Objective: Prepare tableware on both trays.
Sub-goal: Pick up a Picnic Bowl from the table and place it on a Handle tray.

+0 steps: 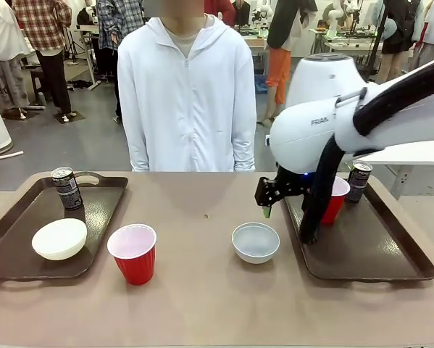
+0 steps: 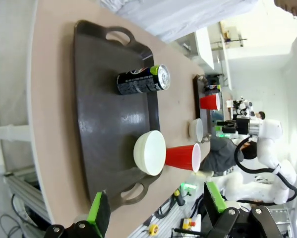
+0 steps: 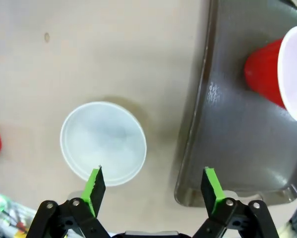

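On the left dark brown rectangular plastic tray [image 1: 93, 217]: a small dark drink can [image 1: 67, 188] upright at the far end and a white bowl [image 1: 59, 238] at the near end, apart from each other, drink behind and dish in front. Lacks only its cup: just beside that tray's near right corner, on the bare table [image 1: 202, 304], a red plastic cup with white inside [image 1: 132, 253], mouth up. On the right matching brown tray [image 1: 376, 246]: a second dark can [image 1: 359, 181] at the far end with a second red cup [image 1: 338, 199] just beside it, both partly behind the right arm [image 1: 325, 116]. Lacks its bowl: between the trays, near the right one's left rim but outside it, a pale grey-blue bowl [image 1: 256, 241], mouth up on the table. Above that bowl and that rim, the right gripper [image 3: 152, 174], pointing down, jaws spread wide and holding nothing; in the wrist view one green pad [image 3: 95, 181] lines up with the bowl's rim, the other with the tray's near corner, probably so as to come down over the bowl's wall. Back from the left tray's near end, the left gripper [image 2: 156, 208], jaws likewise spread and empty, looking across the tray, likely placed to take the stray cup. At the far side, a person in a white hooded jacket [image 1: 188, 94], standing, hands hidden behind the table edge.
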Motion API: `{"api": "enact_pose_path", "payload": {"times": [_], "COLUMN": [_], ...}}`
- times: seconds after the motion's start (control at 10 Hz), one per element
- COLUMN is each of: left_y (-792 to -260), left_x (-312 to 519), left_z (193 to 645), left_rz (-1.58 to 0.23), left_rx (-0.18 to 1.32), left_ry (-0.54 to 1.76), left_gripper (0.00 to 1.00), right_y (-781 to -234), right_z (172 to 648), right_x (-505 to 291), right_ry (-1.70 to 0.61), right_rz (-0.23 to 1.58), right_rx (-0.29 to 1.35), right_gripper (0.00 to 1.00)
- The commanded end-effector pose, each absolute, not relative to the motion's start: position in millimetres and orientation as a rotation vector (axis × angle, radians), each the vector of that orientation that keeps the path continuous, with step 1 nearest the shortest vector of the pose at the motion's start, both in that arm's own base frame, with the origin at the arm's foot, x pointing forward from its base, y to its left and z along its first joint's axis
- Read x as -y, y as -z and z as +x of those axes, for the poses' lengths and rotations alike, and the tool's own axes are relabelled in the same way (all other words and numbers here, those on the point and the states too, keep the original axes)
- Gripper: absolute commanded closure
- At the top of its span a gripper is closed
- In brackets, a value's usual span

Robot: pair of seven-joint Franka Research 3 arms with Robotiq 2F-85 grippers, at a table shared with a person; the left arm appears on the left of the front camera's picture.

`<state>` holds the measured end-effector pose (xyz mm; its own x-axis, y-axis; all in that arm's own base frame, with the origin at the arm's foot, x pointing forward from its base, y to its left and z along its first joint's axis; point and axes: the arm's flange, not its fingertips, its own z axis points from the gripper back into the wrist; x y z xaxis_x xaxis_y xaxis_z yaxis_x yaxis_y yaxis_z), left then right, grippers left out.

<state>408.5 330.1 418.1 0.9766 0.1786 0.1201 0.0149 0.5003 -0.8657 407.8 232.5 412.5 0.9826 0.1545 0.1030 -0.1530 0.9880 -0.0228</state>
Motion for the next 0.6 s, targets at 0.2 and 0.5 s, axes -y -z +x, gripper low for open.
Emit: {"api": "enact_pose_path", "payload": {"times": [0.2,0.5], "left_y": [-419.2,-419.2], "left_x": [-328.5,-328.5], "left_z": [406.3,406.3], "left_rz": [-1.053,-1.053], "left_rx": [0.214,0.214], "left_ry": [-0.104,-0.104], "left_gripper": [0.00,0.00], "right_y": [-388.5,-369.2], "right_z": [424.5,424.2], "right_x": [-246.1,-249.5], "right_ry": [-0.111,-0.115], "right_rz": [-0.011,0.031], "right_rx": [0.023,0.008], "right_gripper": [0.00,0.00]}}
